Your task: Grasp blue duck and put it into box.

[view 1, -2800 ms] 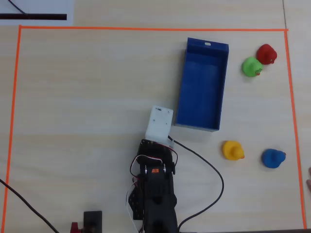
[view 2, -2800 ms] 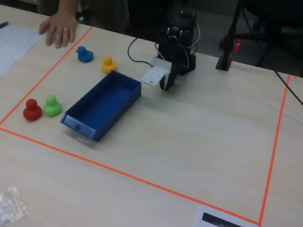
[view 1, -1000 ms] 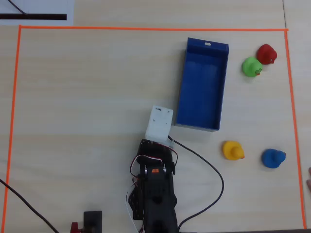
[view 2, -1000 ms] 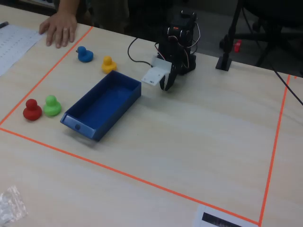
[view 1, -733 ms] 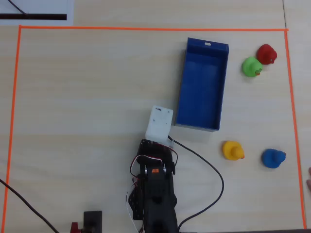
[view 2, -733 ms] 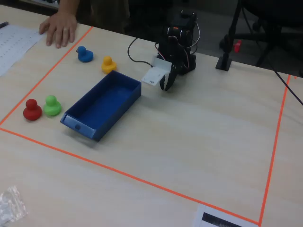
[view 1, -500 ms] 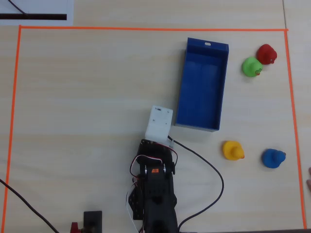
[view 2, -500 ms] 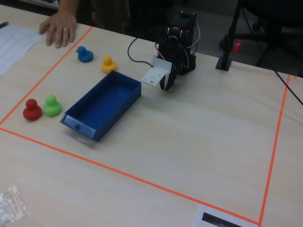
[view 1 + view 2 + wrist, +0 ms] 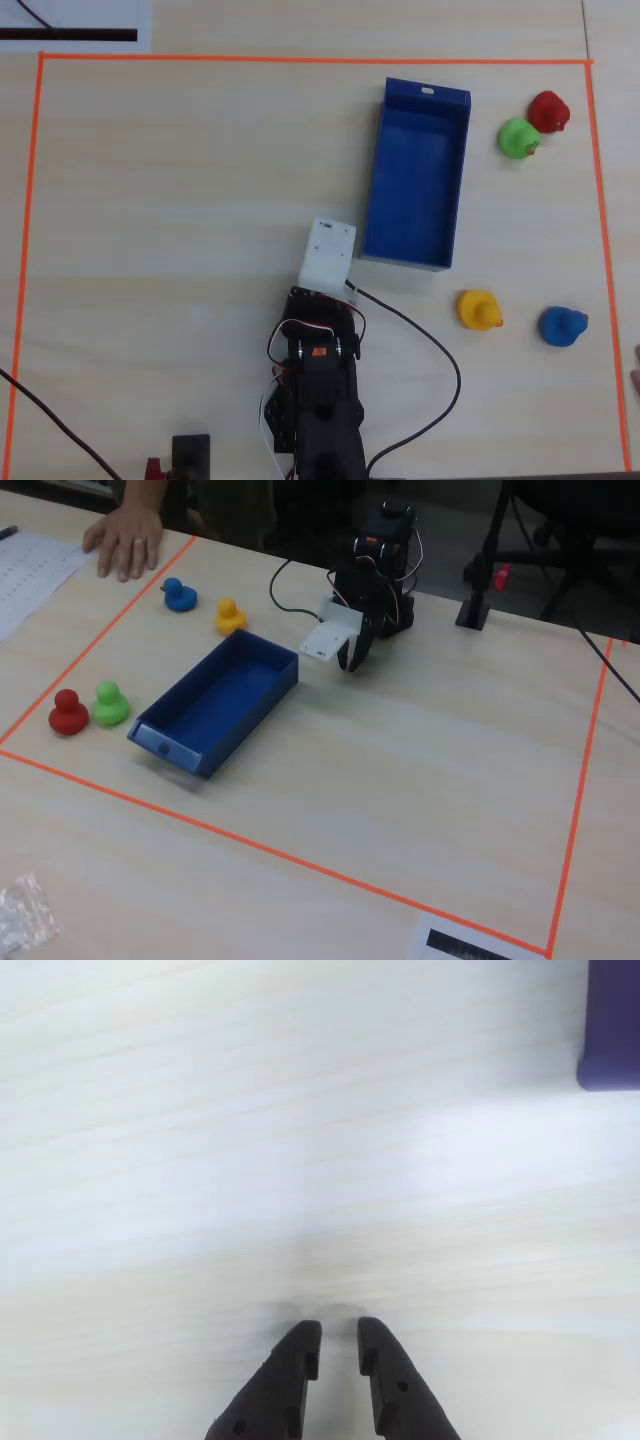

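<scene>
The blue duck (image 9: 562,326) sits on the table at the lower right of the overhead view, close to the orange tape; in the fixed view the blue duck (image 9: 179,594) is at the far left. The box (image 9: 415,180) is a long blue tray, nothing in it, lying between the arm and the ducks (image 9: 215,705); one corner of the box (image 9: 612,1030) shows in the wrist view. My gripper (image 9: 339,1328) hangs folded just above bare table, fingers nearly together with nothing between them. From overhead a white camera block (image 9: 329,252) hides it.
A yellow duck (image 9: 479,309) stands just left of the blue one. Green (image 9: 518,137) and red (image 9: 548,111) ducks sit beside the box's far end. A person's hand (image 9: 128,540) rests near the blue duck. Orange tape (image 9: 300,58) frames the workspace.
</scene>
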`<state>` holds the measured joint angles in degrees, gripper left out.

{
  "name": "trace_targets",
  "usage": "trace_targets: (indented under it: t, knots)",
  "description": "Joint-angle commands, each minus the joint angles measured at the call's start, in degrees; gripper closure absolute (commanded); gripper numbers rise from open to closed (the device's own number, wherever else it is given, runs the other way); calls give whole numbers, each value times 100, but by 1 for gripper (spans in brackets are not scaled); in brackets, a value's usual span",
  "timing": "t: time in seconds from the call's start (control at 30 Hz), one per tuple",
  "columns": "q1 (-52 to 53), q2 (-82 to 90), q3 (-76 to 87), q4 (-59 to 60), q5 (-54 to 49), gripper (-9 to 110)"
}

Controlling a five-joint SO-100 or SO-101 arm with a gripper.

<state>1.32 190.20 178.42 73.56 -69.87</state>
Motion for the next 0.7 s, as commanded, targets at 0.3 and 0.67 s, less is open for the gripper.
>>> trace_targets:
  t: [0.3, 0.67]
  knots:
    - [229, -53, -35, -132, -220, 101]
    - [3797, -4184, -5616, -1239, -580, 69]
